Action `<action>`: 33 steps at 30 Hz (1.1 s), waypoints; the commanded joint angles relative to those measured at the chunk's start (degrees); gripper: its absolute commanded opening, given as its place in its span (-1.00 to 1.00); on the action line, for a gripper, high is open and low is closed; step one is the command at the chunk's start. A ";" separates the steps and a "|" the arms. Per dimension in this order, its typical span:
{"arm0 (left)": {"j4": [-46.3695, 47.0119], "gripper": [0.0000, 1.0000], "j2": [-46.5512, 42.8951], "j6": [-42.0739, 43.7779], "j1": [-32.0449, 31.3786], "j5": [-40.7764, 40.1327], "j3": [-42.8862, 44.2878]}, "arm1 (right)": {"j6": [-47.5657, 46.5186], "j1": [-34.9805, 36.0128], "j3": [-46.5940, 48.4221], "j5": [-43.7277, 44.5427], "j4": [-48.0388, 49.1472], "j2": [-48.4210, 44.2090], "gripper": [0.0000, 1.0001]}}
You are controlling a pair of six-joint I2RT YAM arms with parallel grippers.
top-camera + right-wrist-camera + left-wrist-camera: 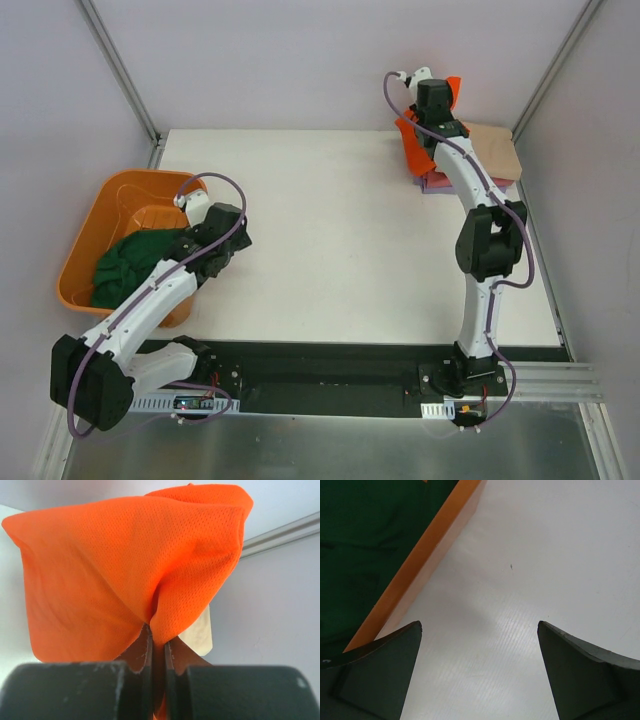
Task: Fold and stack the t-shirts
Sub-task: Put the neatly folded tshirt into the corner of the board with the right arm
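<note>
**Orange shirt point(125, 565) pinched at the far corner – green shirt point(130, 262) in the tub point(112, 195)**

The right claw point(157, 647) is seen pressed together on a fold of the orange shirt. The mesh cloth is bunched above the fingers, and most of the wrist view is filled by it. From above, this shirt is held up at the far right corner of the desk point(340, 240), its lower part seen over the left edge of a low stack there. A tan shirt point(495, 150) is laid on top of that stack, and a lavender shirt point(437, 186) is shown at its near edge.

The left claw point(480, 627) is spread wide, with nothing held between its fingers — it is hung over bare desk just beside the tub's right wall. The green shirt is heaped inside the tub, which is set at the desk's left edge, well apart from the stack.
</note>
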 commanded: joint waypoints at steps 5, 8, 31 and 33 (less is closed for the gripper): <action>-1.39 0.98 -2.39 0.19 0.89 -3.79 1.92 | 4.12 -3.38 12.23 -3.91 -7.41 2.49 -0.99; -1.30 0.98 -2.30 0.01 0.98 -3.62 2.10 | 5.88 -4.26 14.34 -4.00 -9.61 3.55 -0.99; -1.30 0.98 5.25 0.19 1.07 -0.63 5.35 | 14.67 -15.86 21.03 -10.59 -10.32 17.34 -0.99; -1.30 0.98 5.69 0.19 1.07 -0.54 5.44 | 14.84 -16.39 21.47 -10.07 -9.62 18.57 -0.99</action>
